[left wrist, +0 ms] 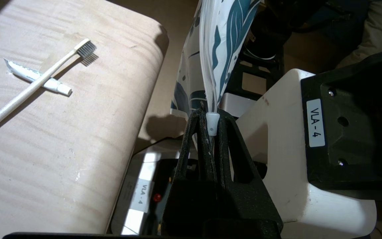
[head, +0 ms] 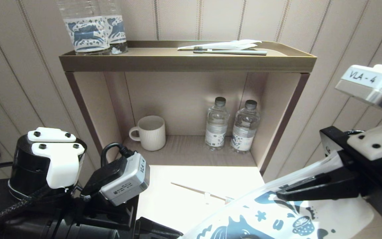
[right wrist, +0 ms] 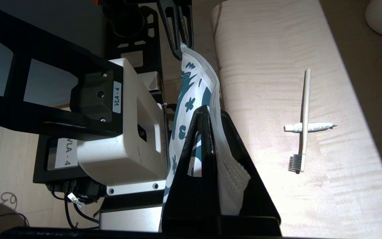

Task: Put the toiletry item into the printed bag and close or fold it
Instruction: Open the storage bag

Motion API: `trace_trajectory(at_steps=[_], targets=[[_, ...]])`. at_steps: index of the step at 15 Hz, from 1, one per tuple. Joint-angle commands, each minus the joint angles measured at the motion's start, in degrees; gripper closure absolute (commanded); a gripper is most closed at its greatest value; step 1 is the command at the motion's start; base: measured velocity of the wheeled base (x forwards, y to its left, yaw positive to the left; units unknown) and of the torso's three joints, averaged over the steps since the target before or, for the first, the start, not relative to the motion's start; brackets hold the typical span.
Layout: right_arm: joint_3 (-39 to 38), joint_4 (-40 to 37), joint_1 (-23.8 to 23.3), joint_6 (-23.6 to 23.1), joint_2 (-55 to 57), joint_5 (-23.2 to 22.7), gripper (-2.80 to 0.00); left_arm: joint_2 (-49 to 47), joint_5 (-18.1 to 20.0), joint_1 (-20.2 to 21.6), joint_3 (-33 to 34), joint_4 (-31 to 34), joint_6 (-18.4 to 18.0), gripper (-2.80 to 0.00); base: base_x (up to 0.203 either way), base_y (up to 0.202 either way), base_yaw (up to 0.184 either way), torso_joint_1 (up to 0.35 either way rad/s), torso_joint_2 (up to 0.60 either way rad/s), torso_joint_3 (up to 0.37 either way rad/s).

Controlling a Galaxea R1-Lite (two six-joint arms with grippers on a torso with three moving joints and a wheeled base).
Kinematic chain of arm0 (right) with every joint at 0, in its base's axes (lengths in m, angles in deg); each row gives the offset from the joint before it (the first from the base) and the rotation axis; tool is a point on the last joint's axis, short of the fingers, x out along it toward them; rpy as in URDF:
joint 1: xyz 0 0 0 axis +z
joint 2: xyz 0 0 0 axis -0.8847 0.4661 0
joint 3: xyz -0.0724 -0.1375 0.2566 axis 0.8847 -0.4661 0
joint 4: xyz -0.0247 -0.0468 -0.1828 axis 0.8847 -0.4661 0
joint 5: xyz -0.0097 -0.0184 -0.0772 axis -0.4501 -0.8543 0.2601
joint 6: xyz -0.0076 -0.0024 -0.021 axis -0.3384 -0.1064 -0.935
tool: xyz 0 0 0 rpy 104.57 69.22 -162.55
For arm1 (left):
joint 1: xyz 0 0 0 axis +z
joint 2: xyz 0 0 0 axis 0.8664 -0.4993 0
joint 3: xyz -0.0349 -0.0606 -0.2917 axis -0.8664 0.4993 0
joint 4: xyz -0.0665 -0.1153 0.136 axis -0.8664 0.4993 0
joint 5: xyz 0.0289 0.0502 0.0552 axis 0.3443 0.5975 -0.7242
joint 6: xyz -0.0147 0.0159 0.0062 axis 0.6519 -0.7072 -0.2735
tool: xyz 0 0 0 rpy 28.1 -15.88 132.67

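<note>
The printed bag (head: 277,215) is held off the table edge between both grippers, at about five o'clock in the head view. One end is pinched by the right gripper (head: 280,196), whose jaws are closed flat on the bag's edge; in the right wrist view the fingers (right wrist: 207,146) are seen clamped over the textured seal strip. The opposite end is gripped by the left gripper (left wrist: 211,116), its jaws pressed together on the bag's small white zipper slider (left wrist: 212,122).

The toiletry item (head: 199,192) is left lying on the pale table (head: 164,205), at about six o'clock in the head view, well apart from the bag's mouth. A small white tube (right wrist: 308,127) is crossed under its handle, touching it.

On the top shelf (head: 187,61), at twelve o'clock, a second toothbrush (head: 230,51) is seen beside a white wrapper (head: 230,44).
</note>
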Motion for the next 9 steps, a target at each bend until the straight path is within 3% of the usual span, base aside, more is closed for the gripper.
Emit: trace_trajectory(at_steps=[1, 6, 7, 9], targets=[[0.2, -0.2, 0.0, -0.1, 0.3, -0.3, 0.0, -0.2, 0.2, 0.0, -0.7, -0.2, 0.0, 0.0, 0.0, 0.0, 0.0, 0.0, 0.0, 0.0], [1.8, -0.1, -0.1, -0.1, 1.5, -0.3, 0.0, -3.8, 0.1, 0.7, -6.0, -0.2, 0.0, 0.0, 0.0, 0.0, 0.0, 0.0, 0.0, 0.0], [2.1, -0.1, -0.1, -0.1, 1.5, -0.3, 0.0, -4.1, 0.1, 0.7, -6.3, -0.2, -0.1, -2.8, 0.0, 0.0, 0.0, 0.0, 0.0, 0.0], [1.8, -0.1, -0.1, -0.1, 1.5, -0.3, 0.0, -4.2, 0.0, 0.7, -6.3, -0.2, 0.0, -2.8, 0.0, 0.0, 0.0, 0.0, 0.0, 0.0]])
